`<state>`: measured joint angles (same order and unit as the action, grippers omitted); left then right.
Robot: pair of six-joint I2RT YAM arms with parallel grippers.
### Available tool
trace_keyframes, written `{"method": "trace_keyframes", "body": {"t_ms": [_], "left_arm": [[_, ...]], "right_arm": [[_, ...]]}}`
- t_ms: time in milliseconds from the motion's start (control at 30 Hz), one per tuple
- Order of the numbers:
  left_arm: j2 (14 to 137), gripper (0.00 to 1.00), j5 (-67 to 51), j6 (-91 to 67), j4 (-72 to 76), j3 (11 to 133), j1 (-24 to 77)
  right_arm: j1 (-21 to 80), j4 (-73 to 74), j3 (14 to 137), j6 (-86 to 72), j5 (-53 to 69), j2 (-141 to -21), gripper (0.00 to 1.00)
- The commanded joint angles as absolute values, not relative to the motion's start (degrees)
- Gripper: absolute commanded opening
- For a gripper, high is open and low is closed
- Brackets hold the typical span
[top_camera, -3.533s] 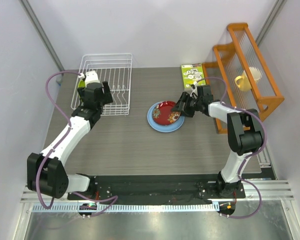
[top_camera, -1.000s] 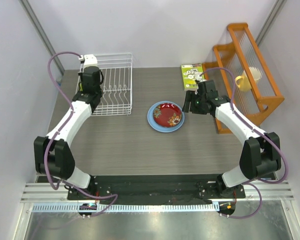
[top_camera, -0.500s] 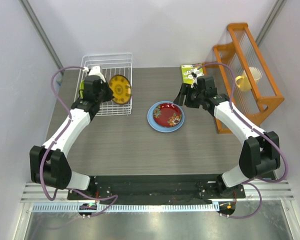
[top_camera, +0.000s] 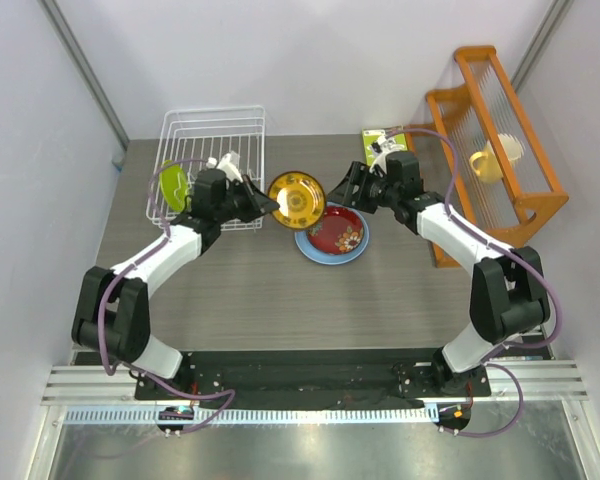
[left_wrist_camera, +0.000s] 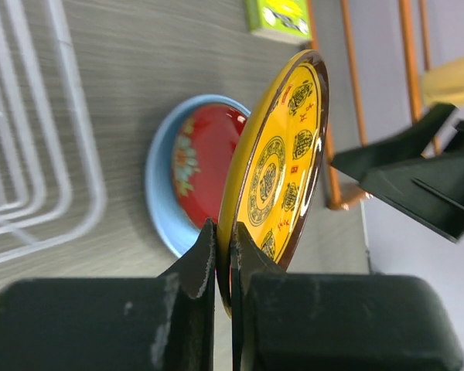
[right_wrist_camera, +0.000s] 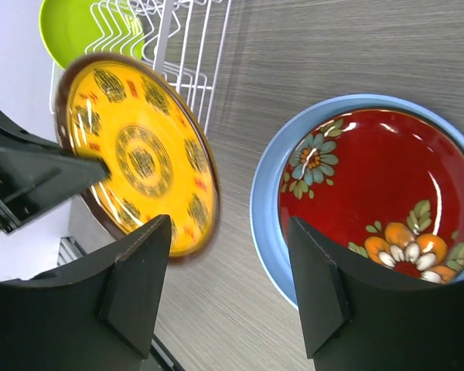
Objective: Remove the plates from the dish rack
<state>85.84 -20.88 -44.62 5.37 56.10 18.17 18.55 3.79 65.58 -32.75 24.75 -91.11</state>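
Green plate (top_camera: 173,184) stands at the rack's (top_camera: 213,112) left end, left gripper (left_wrist_camera: 223,232) clamps the yellow plate (top_camera: 297,199) on edge between rack and red plate (top_camera: 338,230), which lies on the blue plate (top_camera: 313,248), right gripper (right_wrist_camera: 228,220) hangs spread just beside them

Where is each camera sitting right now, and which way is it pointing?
Top external: fixed above and behind the bases, looking down on the table; both arms, the dish rack and green plate show.
Left wrist: on the left arm, looking along the left end effector, shut on the yellow plate, toward the right arm.
Right wrist: on the right arm, looking down past the open right end effector toward the rack.
Shared: both wrist views show the yellow plate, and the red plate on the blue plate.
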Motion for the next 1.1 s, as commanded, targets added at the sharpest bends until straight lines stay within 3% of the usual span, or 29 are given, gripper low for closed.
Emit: {"method": "trace_keyframes", "body": {"t_ms": [0, 67, 167, 200, 267, 300, 367, 400, 433, 500, 533, 733, 900, 1067], "left_arm": [[86.6, 0.00, -25.8, -48.4, 14.6, 56.3, 21.1], [87.4, 0.00, -26.8, -49.1, 16.5, 56.2, 21.8], [88.2, 0.00, -28.6, -51.3, 20.1, 55.4, 22.2], [88.4, 0.00, -28.9, -51.7, 20.8, 55.2, 22.2], [88.6, 0.00, -29.0, -52.4, 22.1, 54.7, 22.2], [88.4, 0.00, -28.6, -52.3, 22.0, 54.5, 22.2], [88.0, 0.10, -26.4, -51.2, 20.1, 54.6, 22.2], [87.6, 0.20, -25.6, -50.3, 19.1, 54.7, 22.2], [87.1, 0.41, -24.4, -49.3, 17.9, 55.2, 22.2], [86.3, 0.51, -20.4, -44.9, 12.0, 56.2, 22.2], [85.3, 0.61, -18.8, -43.4, 7.7, 57.4, 22.2], [79.4, 0.74, -0.3, -32.1, -5.0, 58.8, 22.1], [71.7, 0.75, 13.8, -26.2, -8.3, 57.1, 22.1], [66.5, 0.90, 31.8, -21.5, -8.9, 54.1, 22.1]], "right_arm": [[18.9, -2.0, 65.5, -35.3, 27.6, -92.1, 0.67], [19.0, -2.4, 65.2, -35.3, 28.3, -92.7, 0.67], [18.9, -3.3, 64.7, -35.9, 29.6, -93.5, 0.56], [19.0, -3.5, 64.4, -36.0, 29.8, -93.9, 0.36], [18.9, -3.9, 64.1, -36.0, 29.8, -93.7, 0.17], [19.0, -3.9, 63.8, -35.9, 29.4, -93.0, 0.03], [19.0, -3.0, 63.5, -35.2, 27.9, -91.9, 0.01], [18.9, -2.6, 63.3, -34.7, 25.9, -91.2, 0.01], [19.0, -0.9, 63.3, -34.1, 24.7, -89.8, 0.01], [18.6, 1.6, 63.2, -32.3, 21.7, -88.3, 0.01], [18.5, 3.6, 63.2, -31.8, 19.0, -86.9, 0.01], [14.2, 7.6, 60.7, -29.8, 15.9, -85.3, 0.03], [11.8, 7.8, 58.6, -29.2, 18.4, -88.0, 0.04], [11.2, 5.8, 58.6, -29.2, 21.2, -91.8, 0.04]]}}
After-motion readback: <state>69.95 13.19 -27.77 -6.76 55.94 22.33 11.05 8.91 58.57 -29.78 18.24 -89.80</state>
